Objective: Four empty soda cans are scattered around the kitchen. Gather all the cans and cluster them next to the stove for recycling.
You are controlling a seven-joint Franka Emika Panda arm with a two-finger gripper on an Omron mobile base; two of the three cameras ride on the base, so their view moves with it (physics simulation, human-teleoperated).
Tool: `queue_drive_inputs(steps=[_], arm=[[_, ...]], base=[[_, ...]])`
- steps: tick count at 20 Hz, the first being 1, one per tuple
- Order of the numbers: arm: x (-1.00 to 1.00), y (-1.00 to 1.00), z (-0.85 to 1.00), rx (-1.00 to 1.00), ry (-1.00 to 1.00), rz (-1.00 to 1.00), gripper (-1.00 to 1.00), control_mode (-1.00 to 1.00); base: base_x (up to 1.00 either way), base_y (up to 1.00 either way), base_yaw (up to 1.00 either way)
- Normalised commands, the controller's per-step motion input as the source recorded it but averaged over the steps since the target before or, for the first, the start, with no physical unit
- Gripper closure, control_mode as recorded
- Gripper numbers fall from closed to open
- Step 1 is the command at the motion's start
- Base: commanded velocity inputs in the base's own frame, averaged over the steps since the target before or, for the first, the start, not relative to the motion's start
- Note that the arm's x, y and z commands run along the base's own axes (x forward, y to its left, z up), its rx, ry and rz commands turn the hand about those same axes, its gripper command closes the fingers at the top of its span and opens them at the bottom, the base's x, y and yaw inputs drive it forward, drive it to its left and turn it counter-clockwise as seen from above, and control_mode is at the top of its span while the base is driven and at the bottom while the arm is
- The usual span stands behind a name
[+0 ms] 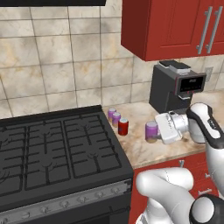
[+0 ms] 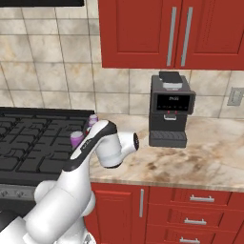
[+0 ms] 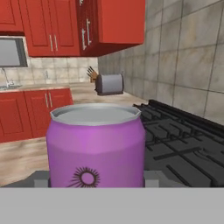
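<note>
Hand view alone shows a toaster (image 3: 109,84) beyond the stove (image 3: 183,144).

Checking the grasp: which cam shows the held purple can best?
Hand view: the purple can sits large between the gripper's fingers, rim and starburst logo plain. The left base view shows it small at the gripper above the counter, right of the stove. In the right base view the arm hides most of it.

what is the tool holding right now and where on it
A purple soda can, upright, gripped across its lower body by the tool from the side, above the counter beside the stove.
</note>
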Motion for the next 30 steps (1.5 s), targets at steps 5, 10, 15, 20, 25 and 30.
queue_drive_inputs(steps=[5, 10, 15, 20, 25, 30], arm=[[0.15, 0.0, -0.23, 0.0, 0.0, 0.0, 1.0, -1.0], [0.22, 0.0, -0.26, 0.0, 0.0, 0.0, 1.0, -1.0], [0.22, 0.0, -0.26, 0.0, 0.01, 0.0, 1.0, -1.0], [0.23, 0.0, -0.24, 0.0, 0.01, 0.0, 1.0, -1.0], [0.23, 0.0, -0.21, 0.0, 0.01, 0.0, 1.0, -1.0], [0.25, 0.0, -0.18, 0.01, 0.0, 0.0, 1.0, -1.0]], base=[[0.0, 0.0, 0.0], [0.0, 0.0, 0.0], [0.0, 0.0, 0.0], [0.0, 0.0, 0.0], [0.0, 0.0, 0.0], [0.0, 0.0, 0.0]])
